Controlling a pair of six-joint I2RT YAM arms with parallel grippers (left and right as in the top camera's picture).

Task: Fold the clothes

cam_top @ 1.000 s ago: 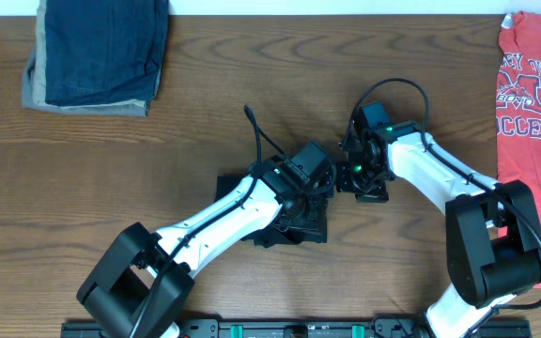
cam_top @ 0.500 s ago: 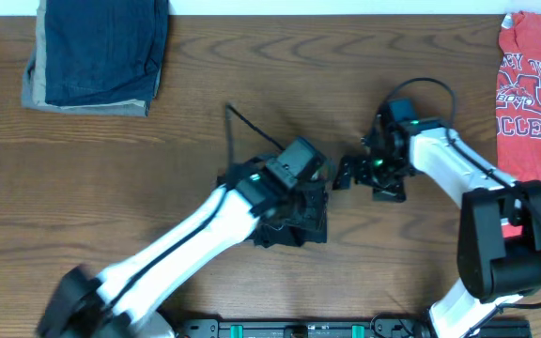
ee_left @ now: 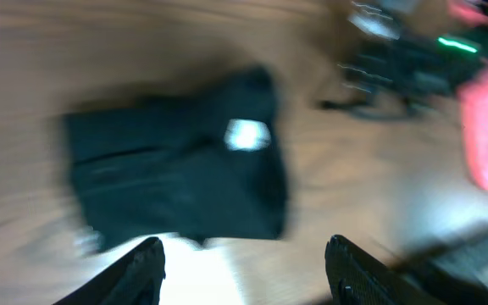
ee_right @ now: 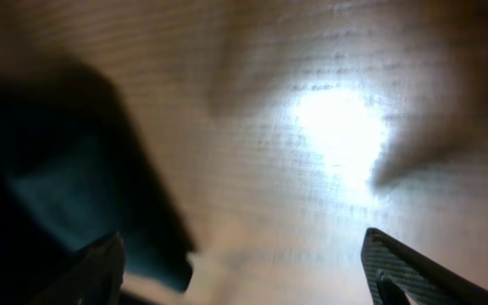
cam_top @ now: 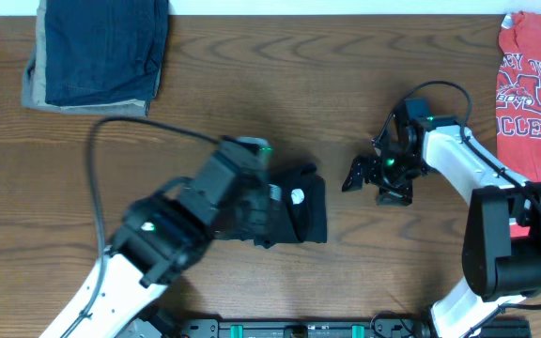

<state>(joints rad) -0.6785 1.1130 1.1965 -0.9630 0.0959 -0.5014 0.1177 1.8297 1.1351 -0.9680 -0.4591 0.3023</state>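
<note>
**Black shirt under left arm – both grippers empty**

- The black shirt [cam_top: 301,218] lies as a compact bundle at mid-table, toward the near edge. Its small white logo [cam_top: 297,196] faces up.
- The left arm [cam_top: 172,230] hangs over the shirt's left part and hides it in the overhead view. The bundle's long axis seems to run left to right across the table.
- Left gripper [ee_left: 244,254]: fingers part open with nothing between them. In the blurred wrist view it looks down on the shirt, apart from the cloth.
- Right gripper [ee_right: 244,258]: fingers spread wide, over bare wood. From above it sits off the shirt's right edge, with a strip of table between.
- The left arm is the nearer one, but my judgement is that the next fold falls to the right arm.
- Writing: the red T-shirt [cam_top: 531,94] at the far right shows "SOCCER". The line above that is too small to read, as is the white logo.
- A denim stack [cam_top: 101,52] sits at the far left corner, well apart.
</note>
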